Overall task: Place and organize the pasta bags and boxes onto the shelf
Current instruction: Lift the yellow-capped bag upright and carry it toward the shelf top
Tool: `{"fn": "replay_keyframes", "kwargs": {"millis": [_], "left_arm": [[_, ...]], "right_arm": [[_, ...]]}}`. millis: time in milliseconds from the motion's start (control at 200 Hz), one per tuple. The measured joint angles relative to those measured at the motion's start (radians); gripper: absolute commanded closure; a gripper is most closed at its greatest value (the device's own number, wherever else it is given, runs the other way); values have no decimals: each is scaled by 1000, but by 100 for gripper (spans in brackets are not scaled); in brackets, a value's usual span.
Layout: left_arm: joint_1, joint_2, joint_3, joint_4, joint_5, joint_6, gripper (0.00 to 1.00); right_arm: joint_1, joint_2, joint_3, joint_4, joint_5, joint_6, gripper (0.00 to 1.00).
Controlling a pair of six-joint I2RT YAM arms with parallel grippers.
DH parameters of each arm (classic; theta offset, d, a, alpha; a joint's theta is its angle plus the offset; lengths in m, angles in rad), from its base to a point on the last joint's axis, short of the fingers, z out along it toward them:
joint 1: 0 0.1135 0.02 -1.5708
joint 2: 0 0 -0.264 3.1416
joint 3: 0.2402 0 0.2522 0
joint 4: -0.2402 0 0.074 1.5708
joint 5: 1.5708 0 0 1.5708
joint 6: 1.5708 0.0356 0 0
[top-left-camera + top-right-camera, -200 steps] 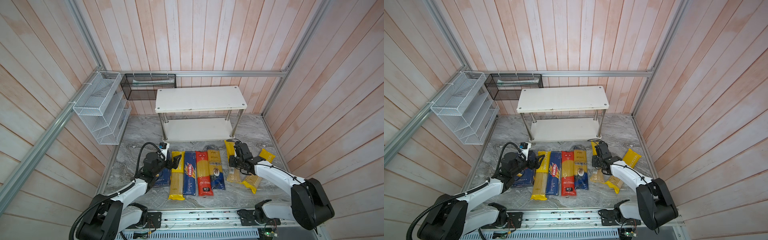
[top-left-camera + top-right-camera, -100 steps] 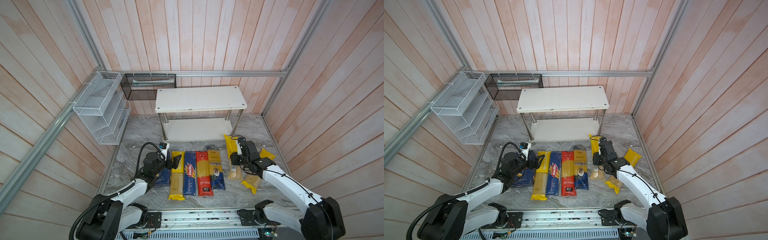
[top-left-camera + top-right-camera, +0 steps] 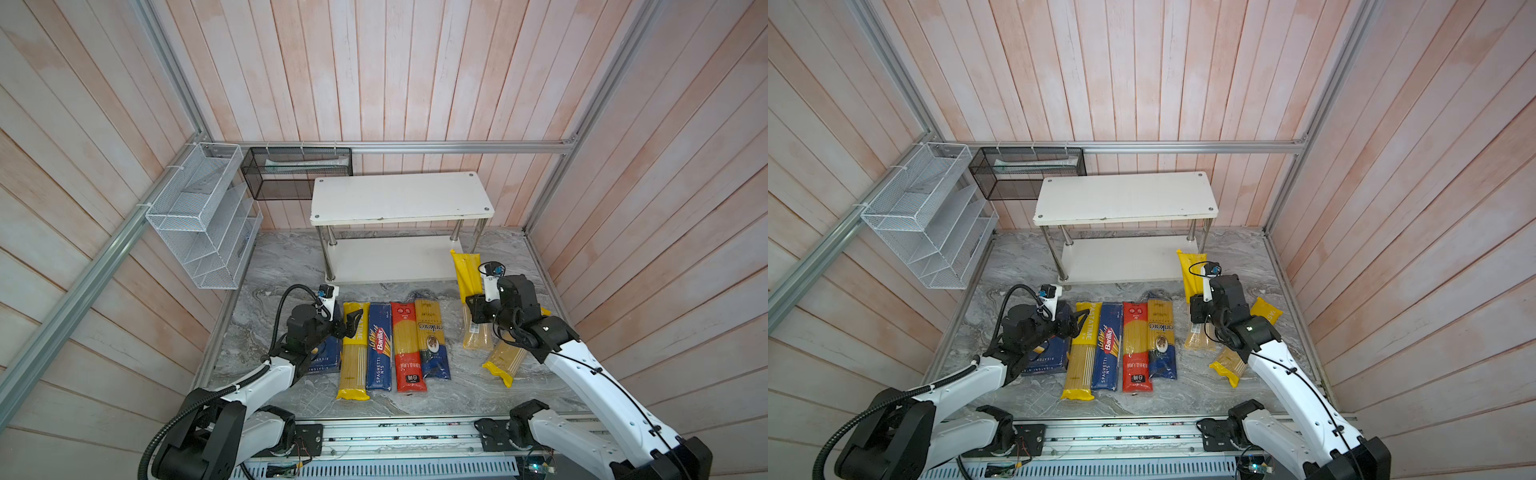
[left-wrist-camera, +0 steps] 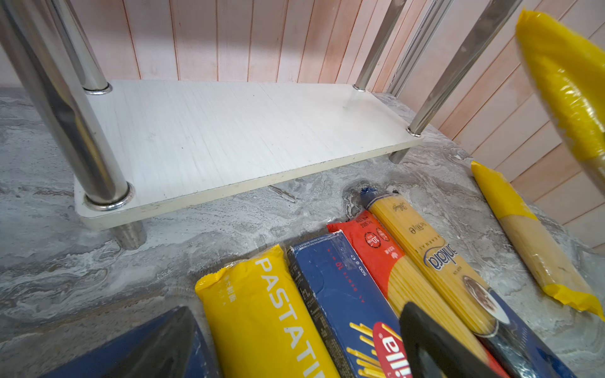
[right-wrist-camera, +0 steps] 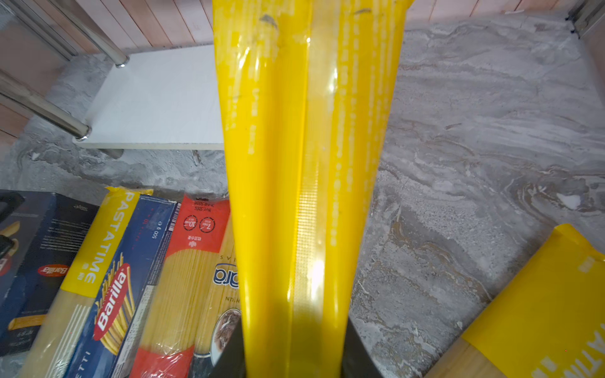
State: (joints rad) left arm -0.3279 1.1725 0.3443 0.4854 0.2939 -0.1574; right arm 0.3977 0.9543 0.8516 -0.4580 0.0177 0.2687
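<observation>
My right gripper (image 5: 294, 353) is shut on a yellow-ended spaghetti bag (image 3: 467, 274), held tilted with its yellow end raised beside the right front post of the shelf (image 3: 401, 199). Both white boards of the shelf are bare. A row lies on the marble floor: the wide Barilla box (image 3: 328, 359), a yellow bag (image 3: 353, 353), the narrow Barilla box (image 3: 380, 349), a red-ended bag (image 3: 407, 349) and a beige-and-navy bag (image 3: 432, 340). Another yellow-ended bag (image 3: 505, 361) lies partly under my right arm. My left gripper (image 3: 353, 322) hovers open over the yellow bag (image 4: 262, 311).
A white wire mesh rack (image 3: 203, 216) hangs on the left wall and a black mesh basket (image 3: 297, 172) on the back wall. Wooden walls close in three sides. A metal rail (image 3: 395, 432) runs along the front edge.
My right gripper has risen almost straight up with the yellow-ended bag, tipping its yellow end upward. The left arm has not moved.
</observation>
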Motion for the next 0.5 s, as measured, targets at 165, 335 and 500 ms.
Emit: {"fn": "replay_keyframes", "kwargs": {"millis": [165,335,500], "left_arm": [[-1,0,0,0,0,0,0],[-1,0,0,0,0,0,0],[-1,0,0,0,0,3,0]], "right_arm": [[0,-16,64,-20,0,-15,84],[0,-17,121,-44,6,-34,84],[0,-16,172,-50,11,-45,85]]}}
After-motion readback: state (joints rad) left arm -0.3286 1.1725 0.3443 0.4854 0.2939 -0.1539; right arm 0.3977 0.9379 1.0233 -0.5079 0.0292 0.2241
